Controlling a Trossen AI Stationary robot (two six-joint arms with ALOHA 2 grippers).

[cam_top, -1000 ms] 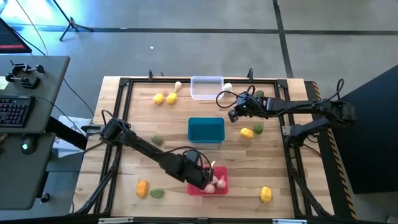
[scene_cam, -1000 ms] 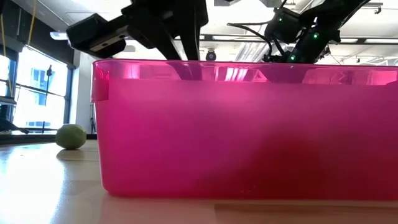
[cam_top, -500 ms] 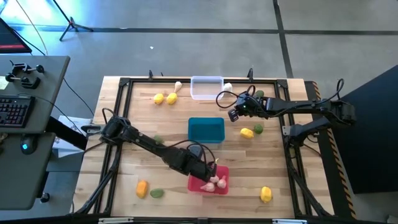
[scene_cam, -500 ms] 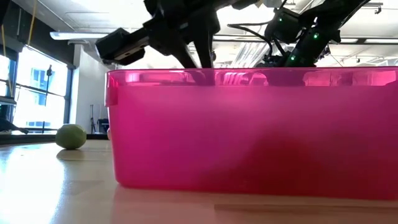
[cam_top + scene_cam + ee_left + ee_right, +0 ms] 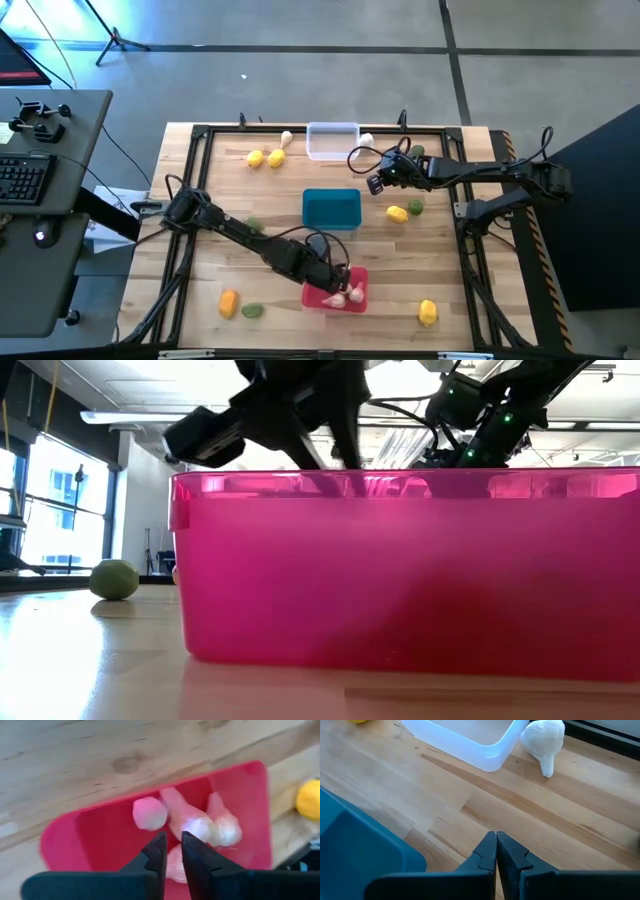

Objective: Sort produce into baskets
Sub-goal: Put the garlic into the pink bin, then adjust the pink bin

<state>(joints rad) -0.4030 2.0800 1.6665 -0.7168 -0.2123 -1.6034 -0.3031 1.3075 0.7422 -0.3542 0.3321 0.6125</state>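
The red basket (image 5: 340, 290) sits at the near side of the tabletop (image 5: 270, 215), holding several whitish-pink garlic bulbs (image 5: 200, 825). The left hand (image 5: 170, 851) hangs over it, fingers slightly apart, gripping nothing. The teal basket (image 5: 331, 209) stands mid-tabletop, the clear basket (image 5: 332, 141) at the far edge. The right hand (image 5: 496, 845), pressed together and empty, hovers between them near 1 white bulb (image 5: 544, 739).

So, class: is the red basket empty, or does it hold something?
Not empty. The red basket holds several whitish-pink garlic bulbs, seen in the left wrist and high views.
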